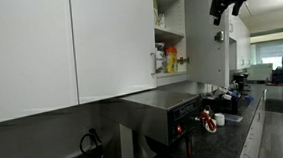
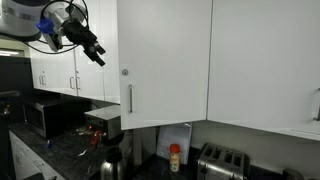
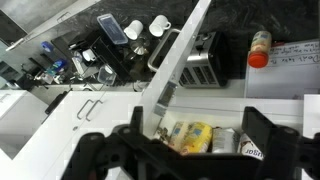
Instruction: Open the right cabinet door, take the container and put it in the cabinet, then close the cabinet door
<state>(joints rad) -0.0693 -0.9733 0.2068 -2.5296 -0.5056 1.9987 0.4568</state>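
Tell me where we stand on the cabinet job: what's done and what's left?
Done: the right cabinet door stands open, with the shelves of the cabinet showing. In hand: nothing. The gripper is open and empty, high up and off to the door's side. Left: the container sits on the counter below, so it needs picking up and shelving, then the door needs closing.

Right cabinet door [image 2: 165, 60] glossy white, handle [image 2: 130, 98] silver; items [image 1: 170, 59] in cabinet [image 1: 173, 7] yellow, red; hand [image 2: 98, 57] black.
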